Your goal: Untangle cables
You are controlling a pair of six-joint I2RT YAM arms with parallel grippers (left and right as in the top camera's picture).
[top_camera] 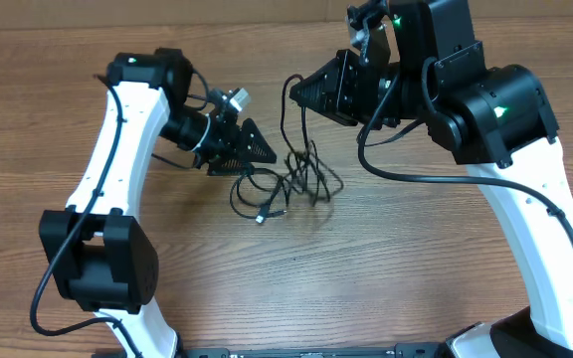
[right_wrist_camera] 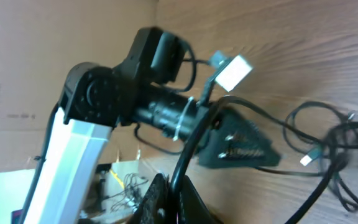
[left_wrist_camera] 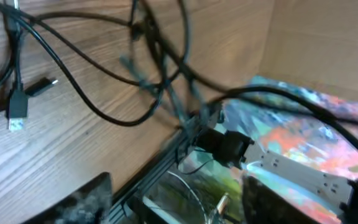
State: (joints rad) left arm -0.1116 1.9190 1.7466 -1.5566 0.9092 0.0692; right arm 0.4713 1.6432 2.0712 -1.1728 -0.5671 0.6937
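Closest to the right wrist lens, the right gripper has its fingers drawn narrow around one black strand, which climbs out of the pinch and arcs away toward the heap. From overhead the same strand loops up from the cables to that gripper, raised above the wooden table, probably so that the lifted length peels free of the knot below. The cables lie in a loose snarl in the middle of the table, between the two grippers, with one silver-tipped plug trailing out on the near side. The left gripper hangs above the table, just beside the snarl's left edge, its fingers still apart, so it pins no part of the bundle. With nothing held down and one strand raised, only the right arm can pull for now. Several loops are crossed over one another, so a hard pull may tighten the knot.
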